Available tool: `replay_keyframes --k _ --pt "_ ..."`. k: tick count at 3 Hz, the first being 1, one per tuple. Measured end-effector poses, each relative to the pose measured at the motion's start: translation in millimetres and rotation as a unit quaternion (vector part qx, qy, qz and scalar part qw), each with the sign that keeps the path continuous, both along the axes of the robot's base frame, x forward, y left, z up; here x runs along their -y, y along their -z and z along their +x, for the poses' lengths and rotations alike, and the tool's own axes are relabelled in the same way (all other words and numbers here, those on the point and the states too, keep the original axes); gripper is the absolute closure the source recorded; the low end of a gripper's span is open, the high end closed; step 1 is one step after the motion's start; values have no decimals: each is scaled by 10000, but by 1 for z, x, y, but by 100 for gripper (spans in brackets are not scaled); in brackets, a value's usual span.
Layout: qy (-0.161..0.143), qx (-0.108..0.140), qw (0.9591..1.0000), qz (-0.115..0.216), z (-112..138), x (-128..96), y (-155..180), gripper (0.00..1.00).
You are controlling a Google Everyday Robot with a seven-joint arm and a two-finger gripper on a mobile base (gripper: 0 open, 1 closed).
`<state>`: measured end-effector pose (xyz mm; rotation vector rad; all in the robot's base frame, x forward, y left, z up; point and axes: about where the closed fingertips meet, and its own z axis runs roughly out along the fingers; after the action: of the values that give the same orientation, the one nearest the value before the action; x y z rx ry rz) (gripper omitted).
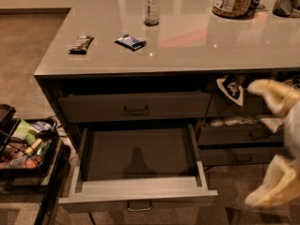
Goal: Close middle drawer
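The middle drawer (pixel 138 159) is the wide dark grey one pulled far out of the cabinet, below the taller-fronted upper drawer (pixel 135 107). Its inside is bare and grey. Its shallow front (pixel 138 198) faces me, with a small metal handle (pixel 139 205) at the centre. My gripper (pixel 274 187) is the cream shape low at the right edge. It hangs in front of the narrower right drawers, to the right of the open drawer's front corner and apart from it.
The grey counter (pixel 187 41) carries a bottle (pixel 151 4), a jar (pixel 231 0) and two snack packets (pixel 80 44) (pixel 131 42). Narrow right drawers (pixel 239 136) stand partly open with packets inside. A black cart (pixel 28 149) with items stands at the left.
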<state>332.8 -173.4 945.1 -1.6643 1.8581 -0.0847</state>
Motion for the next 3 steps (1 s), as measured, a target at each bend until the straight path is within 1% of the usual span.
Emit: replay_keyframes --k 1,2,3 --pt "-318 -175 9991 211 -13 -16 26 0" --pt "-317 -175 9991 210 -13 -16 26 0" --pt "-202 -43 9997 113 2 -3 38 0"
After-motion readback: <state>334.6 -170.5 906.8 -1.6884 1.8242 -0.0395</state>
